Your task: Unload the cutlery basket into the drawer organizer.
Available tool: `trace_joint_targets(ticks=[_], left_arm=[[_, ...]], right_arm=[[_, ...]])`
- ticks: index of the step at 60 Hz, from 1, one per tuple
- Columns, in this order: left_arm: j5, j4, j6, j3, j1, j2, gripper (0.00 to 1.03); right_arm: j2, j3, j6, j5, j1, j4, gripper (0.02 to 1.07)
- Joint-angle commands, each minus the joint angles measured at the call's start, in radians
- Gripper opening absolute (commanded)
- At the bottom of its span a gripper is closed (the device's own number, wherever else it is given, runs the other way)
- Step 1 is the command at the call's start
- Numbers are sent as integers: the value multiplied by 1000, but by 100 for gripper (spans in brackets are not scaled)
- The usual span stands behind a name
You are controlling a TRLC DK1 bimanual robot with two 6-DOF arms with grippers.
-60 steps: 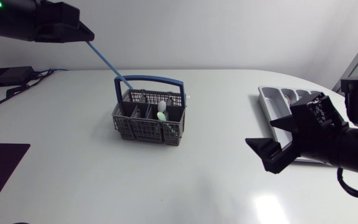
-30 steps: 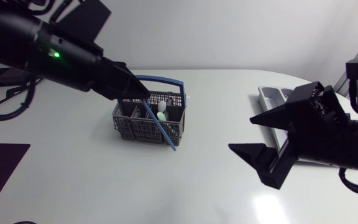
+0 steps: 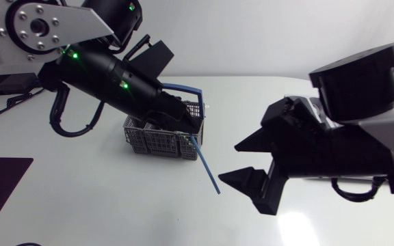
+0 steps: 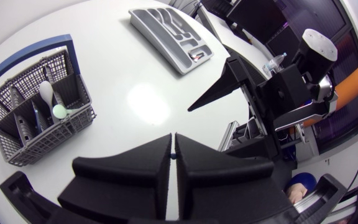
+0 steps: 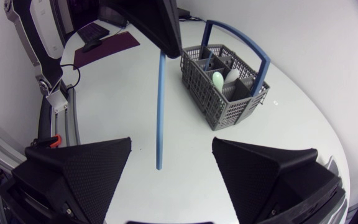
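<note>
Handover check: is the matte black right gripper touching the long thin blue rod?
Apart. Right wrist view: long thin blue rod hangs between the fingers of the open right gripper, white table showing either side.

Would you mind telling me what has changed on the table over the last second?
The left gripper, shut on the thin blue stick, swung from the far left across the cutlery basket, so the stick now hangs beside it. The right gripper, open, came in toward the stick's lower end. Basket and drawer organizer stayed put.
</note>
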Motion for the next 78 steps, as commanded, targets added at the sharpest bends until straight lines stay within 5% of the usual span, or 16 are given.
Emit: trace_joint_targets(ticks=[1,15,38,52,63,67,72,78], left_arm=[[17,3,-11,30,-10,18,4],[32,5,-22,42,-4,30,4],[37,8,-25,50,-1,42,4],[43,8,-26,48,2,39,4],[46,8,-28,47,5,36,4],[49,8,-29,50,10,35,19],[58,8,-28,68,27,21,50],[60,69,-66,100,58,-11,68]], right_arm=[[48,7,-7,-7,26,29,92],[127,10,-8,-7,72,74,77],[163,8,-7,-7,60,95,22],[190,11,-11,-30,45,103,8],[190,-1,-13,-30,45,106,8],[187,-6,-15,-30,46,106,8],[183,-12,-16,-30,54,100,8],[183,-19,-19,-29,60,87,8]])
